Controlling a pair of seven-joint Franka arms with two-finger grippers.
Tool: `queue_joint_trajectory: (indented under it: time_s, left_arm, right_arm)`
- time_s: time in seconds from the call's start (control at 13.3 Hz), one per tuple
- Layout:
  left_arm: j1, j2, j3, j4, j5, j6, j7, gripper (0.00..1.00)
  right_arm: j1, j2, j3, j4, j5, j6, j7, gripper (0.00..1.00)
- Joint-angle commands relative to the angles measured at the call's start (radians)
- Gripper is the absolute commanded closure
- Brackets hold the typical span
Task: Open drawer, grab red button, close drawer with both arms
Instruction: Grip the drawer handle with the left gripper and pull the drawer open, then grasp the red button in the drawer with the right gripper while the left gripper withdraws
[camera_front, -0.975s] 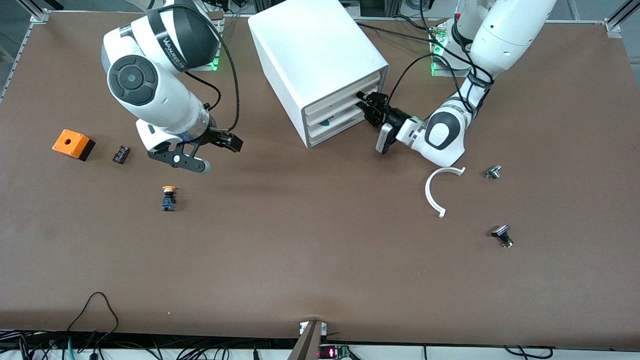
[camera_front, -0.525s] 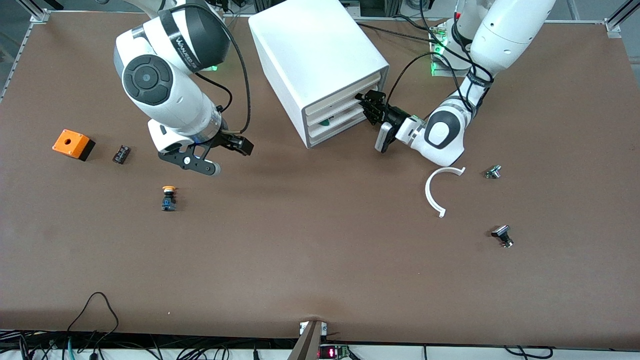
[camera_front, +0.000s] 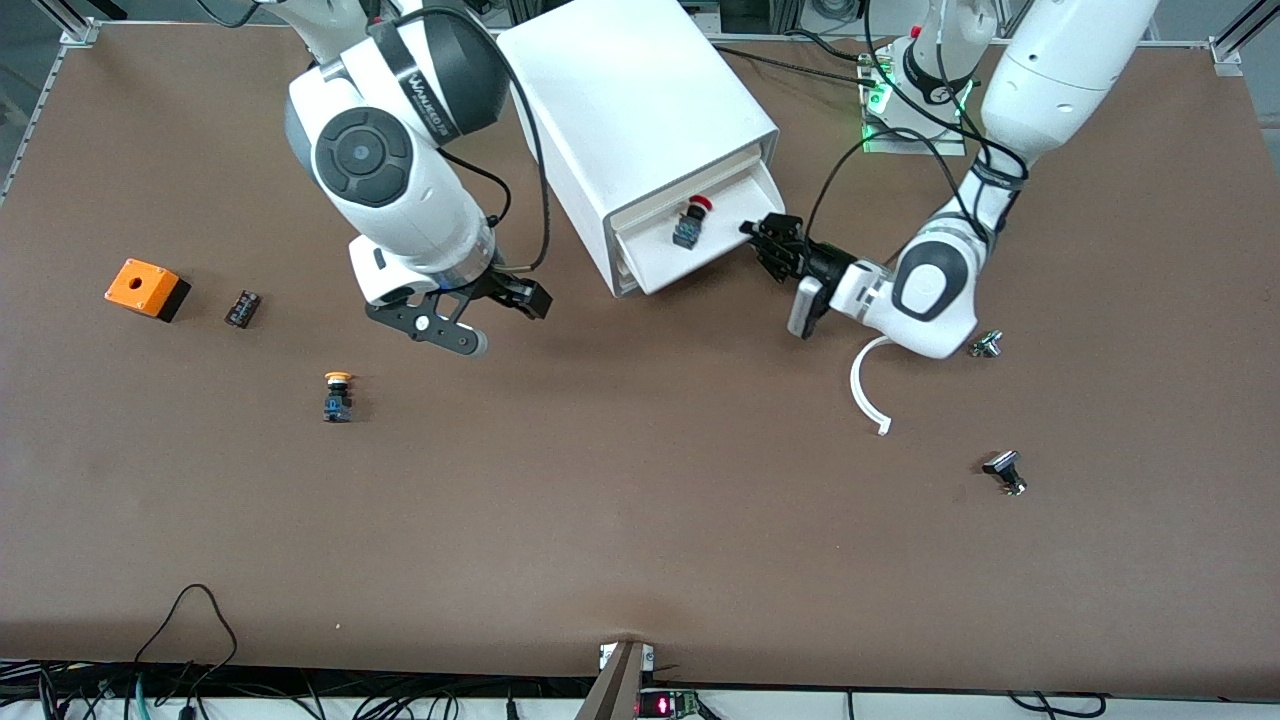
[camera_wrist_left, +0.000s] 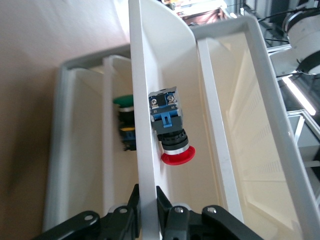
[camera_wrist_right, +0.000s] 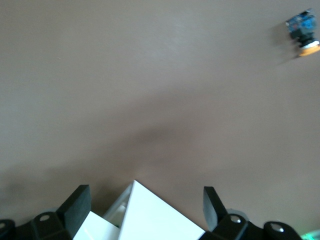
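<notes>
Red-capped, the button (camera_front: 692, 222) lies on its side in the drawer (camera_front: 700, 245), which stands pulled part-way out of the white cabinet (camera_front: 640, 110). The left tool (camera_front: 768, 240) is clamped tight on the drawer's cream front edge, its fingers (camera_wrist_left: 132, 210) pinching the thin wall; the button sits just inside that wall, close ahead of the tool. A green-capped part (camera_wrist_left: 122, 101) shows in the drawer below.

The right tool (camera_front: 478, 318) hangs with its jaws spread wide and nothing in them, over bare tabletop (camera_front: 640, 520) beside the cabinet, the button well off toward the cabinet from it. A yellow-capped button (camera_front: 338, 396) lies on the tabletop not far from this tool.

Risks, as I judge them: the left grip is on a thin lip and could slip if the pull runs off the drawer's line, or tug the whole cabinet. The right tool could foul the left when reaching in, or go for the yellow-capped look-alike instead.
</notes>
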Motion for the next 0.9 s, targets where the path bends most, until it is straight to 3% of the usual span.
queue_joint_trajectory:
  time_s: [0.0, 0.3, 0.6, 0.67, 0.75, 0.82]
  left_arm:
    - [0.033, 0.088, 0.005, 0.137, 0.077, 0.018, -0.014, 1.00]
    - [0.064, 0.125, 0.011, 0.201, 0.078, 0.015, -0.023, 1.00]
    - [0.065, 0.125, 0.031, 0.229, 0.079, 0.015, -0.030, 0.96]
    - [0.067, 0.125, 0.031, 0.227, 0.079, 0.014, -0.020, 0.21]
    - [0.073, 0.123, 0.031, 0.230, 0.081, 0.003, -0.011, 0.01]
    - [0.079, 0.122, 0.031, 0.237, 0.081, -0.006, -0.011, 0.00]
  right_arm:
    - [0.051, 0.039, -0.008, 0.039, -0.027, 0.097, 0.067, 0.00]
    - [0.120, 0.093, -0.008, 0.086, -0.098, 0.214, 0.072, 0.00]
    - [0.198, 0.225, -0.014, 0.287, -0.129, 0.217, 0.162, 0.00]
    - [0.214, 0.253, -0.014, 0.321, -0.129, 0.217, 0.199, 0.00]
    - [0.224, 0.273, -0.014, 0.338, -0.127, 0.226, 0.246, 0.00]
    - [0.237, 0.283, -0.011, 0.341, -0.127, 0.252, 0.292, 0.00]
